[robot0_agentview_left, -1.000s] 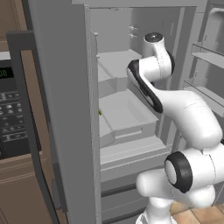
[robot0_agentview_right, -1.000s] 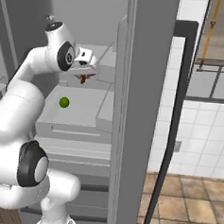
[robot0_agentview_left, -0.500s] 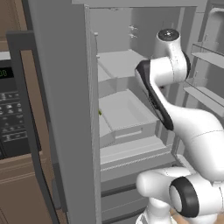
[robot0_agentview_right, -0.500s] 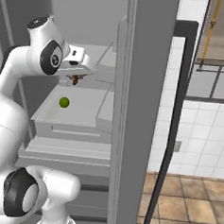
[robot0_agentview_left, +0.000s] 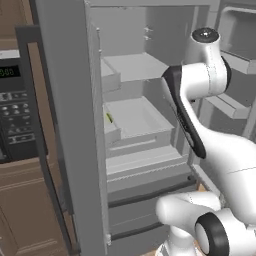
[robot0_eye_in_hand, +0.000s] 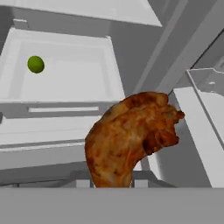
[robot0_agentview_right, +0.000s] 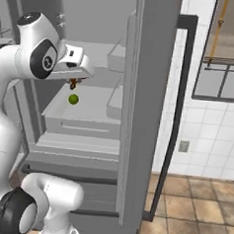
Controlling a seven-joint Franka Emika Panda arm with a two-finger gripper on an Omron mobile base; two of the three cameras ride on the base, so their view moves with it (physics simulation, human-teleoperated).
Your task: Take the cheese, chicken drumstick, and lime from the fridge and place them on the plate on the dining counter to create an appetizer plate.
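Observation:
The grey fridge [robot0_agentview_right: 151, 91] stands open in front of me. My gripper [robot0_agentview_right: 73, 80] hangs before its middle shelves, shut on the reddish-brown chicken drumstick [robot0_agentview_right: 73, 83]. In the hand view the chicken drumstick [robot0_eye_in_hand: 131, 140] looms large and covers my fingertips. The yellow-green lime [robot0_agentview_right: 73, 99] lies in a pale tray on the shelf just below and behind the gripper. The hand view shows the lime [robot0_eye_in_hand: 36, 64] at the upper left, well apart from the drumstick. The lime [robot0_agentview_left: 109, 118] is a thin sliver behind a bin in the left base view. The cheese, plate and dining counter are out of view.
The fridge's open door [robot0_agentview_left: 65, 115] stands at my left, and door bins [robot0_agentview_left: 235, 100] are at my right behind the arm. Drawers [robot0_agentview_right: 76, 156] sit below the lime's tray. A black microwave [robot0_agentview_left: 15, 115] is set into wooden cabinets. White tiled wall and a window [robot0_agentview_right: 226, 72] lie beyond the fridge.
The hand has drawn back out of the fridge, toward the open side, with the drumstick still in it. The elbow has swung down and outward. The lime has stayed put.

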